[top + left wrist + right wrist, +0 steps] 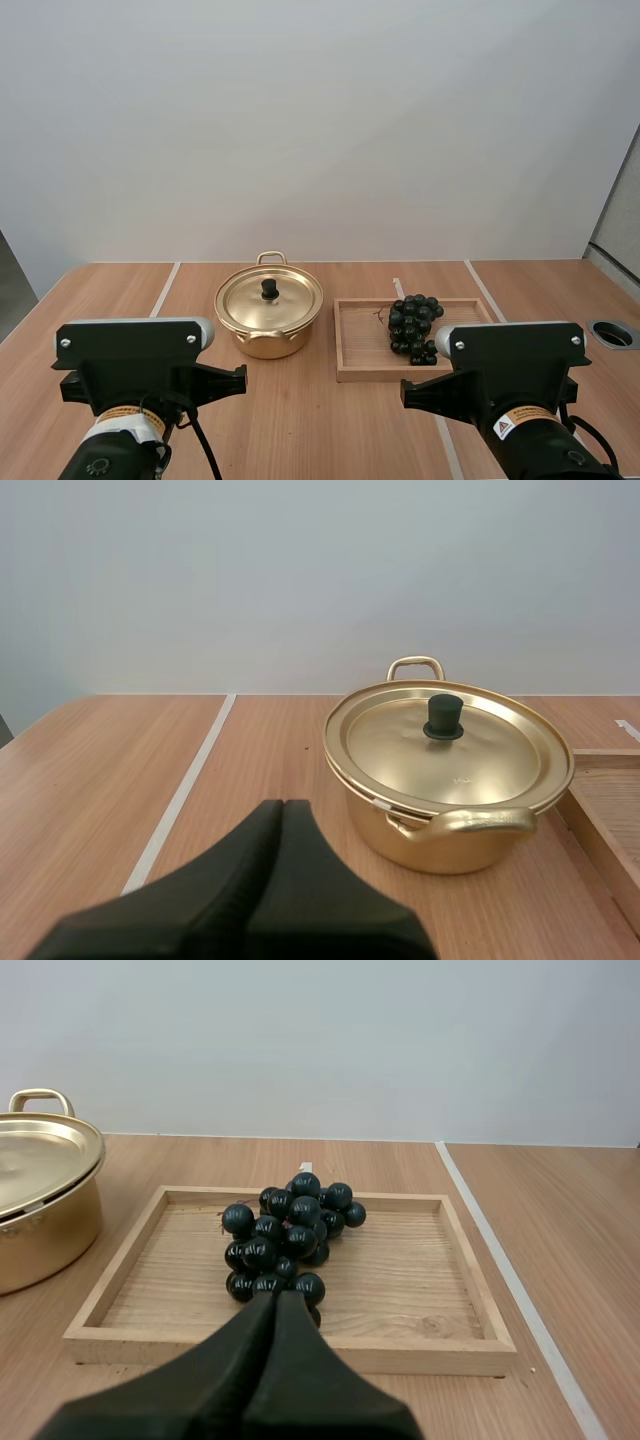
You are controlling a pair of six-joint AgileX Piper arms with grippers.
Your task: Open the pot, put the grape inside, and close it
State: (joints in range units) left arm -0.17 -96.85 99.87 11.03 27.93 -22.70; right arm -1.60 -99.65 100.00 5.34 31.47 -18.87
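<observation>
A golden pot (268, 318) stands at mid-table with its lid (269, 298) on, a black knob (269, 289) on top. To its right a bunch of dark grapes (413, 324) lies in a wooden tray (358, 340). Both arms sit at the near edge, well short of these. My left gripper (282, 810) is shut on nothing, its fingers one dark wedge aimed left of the pot (447, 774). My right gripper (277, 1302) is likewise shut and empty, just short of the tray (140, 1270) and pointing at the grapes (288, 1236).
White tape lines (163, 290) run across the wooden tabletop. A round hole with a grey rim (613, 333) sits at the table's right edge. Bare wood lies left of the pot and in front of the tray. The pot's rim (45, 1175) shows beside the tray.
</observation>
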